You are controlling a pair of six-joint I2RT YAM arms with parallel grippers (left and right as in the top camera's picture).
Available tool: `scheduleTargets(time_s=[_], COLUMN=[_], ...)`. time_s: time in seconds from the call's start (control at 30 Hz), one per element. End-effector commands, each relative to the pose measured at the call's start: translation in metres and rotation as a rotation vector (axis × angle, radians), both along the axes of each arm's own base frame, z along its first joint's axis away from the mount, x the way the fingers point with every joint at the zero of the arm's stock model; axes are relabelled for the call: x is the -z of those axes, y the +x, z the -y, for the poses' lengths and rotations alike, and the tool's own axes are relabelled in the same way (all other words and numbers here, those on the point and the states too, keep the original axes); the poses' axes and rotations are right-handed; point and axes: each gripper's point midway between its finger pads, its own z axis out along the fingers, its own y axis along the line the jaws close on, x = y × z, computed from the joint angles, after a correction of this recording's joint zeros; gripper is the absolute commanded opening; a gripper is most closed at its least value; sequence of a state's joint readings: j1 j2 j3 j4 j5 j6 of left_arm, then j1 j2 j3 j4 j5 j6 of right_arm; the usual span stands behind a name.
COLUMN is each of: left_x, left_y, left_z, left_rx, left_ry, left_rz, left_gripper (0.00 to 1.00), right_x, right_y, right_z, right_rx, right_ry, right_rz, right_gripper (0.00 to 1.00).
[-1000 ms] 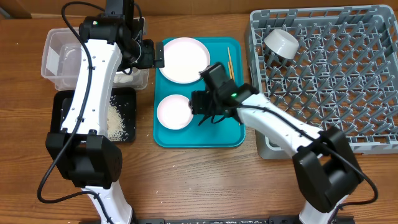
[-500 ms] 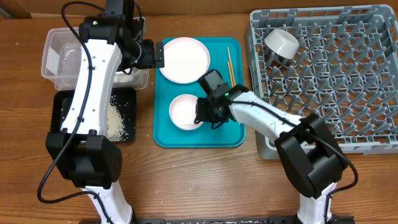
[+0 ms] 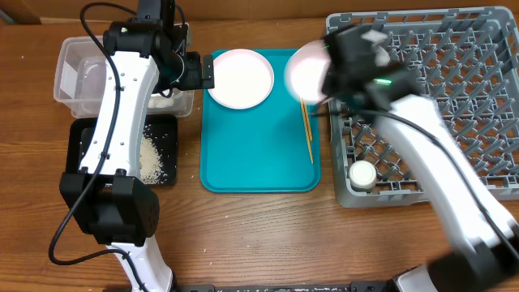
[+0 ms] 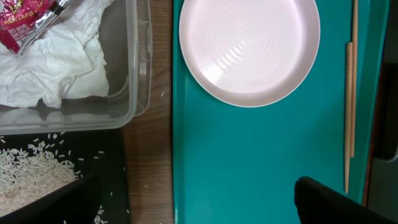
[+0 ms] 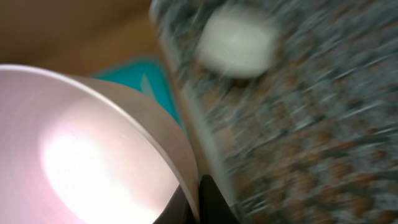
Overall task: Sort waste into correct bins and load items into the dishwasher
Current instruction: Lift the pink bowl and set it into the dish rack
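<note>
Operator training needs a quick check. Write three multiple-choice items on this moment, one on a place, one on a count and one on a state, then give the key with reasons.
1. The round pale pink plate lies:
A) on the teal plastic serving tray
B) in the grey plastic dish rack
C) in the clear plastic tub

2. Thin wooden chopsticks on that tray:
A) one
B) two
C) four

3. The small pale pink bowl is:
A) resting on the tray
B) gripped by the right claw
C) upside down on the table

Key:
1. A, because the left wrist view shows the plate flat on the teal surface.
2. B, because two sticks lie side by side along the tray's right edge.
3. B, because the right wrist view shows the bowl's rim pinched in the claw, and the overhead view shows it lifted off the tray.
</note>
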State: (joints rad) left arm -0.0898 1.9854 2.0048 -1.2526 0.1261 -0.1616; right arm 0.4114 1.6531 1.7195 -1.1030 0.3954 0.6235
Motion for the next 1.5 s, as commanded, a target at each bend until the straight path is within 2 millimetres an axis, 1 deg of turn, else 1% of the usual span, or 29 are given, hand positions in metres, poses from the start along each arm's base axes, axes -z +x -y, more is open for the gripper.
scheduleTargets(time_s=[0.0,0.07,0.1,0.17,0.2,0.3,0.4,0.5,0.53,0.6,0.7,0.8,0.93,1.03,1.2,1.27,1.37,1.47], left_x=[-0.022,-0.022,-0.022,-0.022,-0.022,-0.022,-0.022,-0.022,-0.022,-0.022,-0.022,-0.022,-0.022,-0.022,-0.022,-0.022,-0.022,-0.022], left_y=[0.001,0.001,0.001,0.001,0.001,0.001,0.001,0.001,0.001,0.001,0.001,0.001,0.001,0.001,0.001,0.001,0.001,0.001], left_z=[0.001,0.001,0.001,0.001,0.001,0.001,0.001,0.001,0.001,0.001,0.001,0.001,0.001,0.001,0.001,0.001,0.001,0.001], left_rx=[-0.002,-0.002,-0.002,-0.002,-0.002,-0.002,-0.002,-0.002,-0.002,-0.002,-0.002,-0.002,-0.002,-0.002,-0.002,-0.002,-0.002,-0.002], left_ry=[-0.003,-0.003,-0.003,-0.003,-0.003,-0.003,-0.003,-0.003,-0.003,-0.003,-0.003,-0.003,-0.003,-0.003,-0.003,-0.003,-0.003,-0.003], left_rz=[0.056,0.056,0.056,0.056,0.056,0.056,0.056,0.056,0.056,0.056,0.056,0.056,0.056,0.056,0.056,0.056,0.056,0.056], left_gripper=[1.00,1.00,1.00,1.00,1.00,1.00,1.00,1.00,1.00,1.00,1.00,1.00,1.00,1.00,1.00,1.00,1.00,1.00], right_x=[-0.094,-0.117,-0.123,-0.126,-0.124,-0.110,-0.088,-0.058,-0.042,-0.014,0.020,0.042,0.065,0.074,0.074,0.075,0.076,0.088], right_y=[-0.027,-0.043,-0.047,-0.051,-0.051,-0.048,-0.041,-0.033,-0.029,-0.022,-0.015,-0.009,-0.001,0.001,-0.001,-0.002,-0.002,-0.001], right_z=[0.079,0.099,0.103,0.111,0.115,0.127,0.133,0.132,0.130,0.127,0.125,0.122,0.125,0.135,0.161,0.167,0.171,0.168], right_rx=[0.266,0.289,0.287,0.311,0.329,0.407,0.473,0.506,0.500,0.475,0.438,0.420,0.407,0.424,0.481,0.493,0.498,0.462], right_ry=[-0.280,-0.390,-0.427,-0.490,-0.526,-0.703,-0.908,-1.052,-1.081,-1.108,-1.150,-1.167,-1.148,-1.144,-1.148,-1.148,-1.142,-1.086], right_rz=[0.261,0.293,0.295,0.292,0.284,0.252,0.222,0.207,0.193,0.159,0.108,0.083,0.047,0.021,-0.016,-0.027,-0.034,-0.062], right_gripper=[0.04,0.04,0.04,0.04,0.04,0.04,0.04,0.04,0.04,0.04,0.04,0.04,0.04,0.04,0.04,0.04,0.04,0.04])
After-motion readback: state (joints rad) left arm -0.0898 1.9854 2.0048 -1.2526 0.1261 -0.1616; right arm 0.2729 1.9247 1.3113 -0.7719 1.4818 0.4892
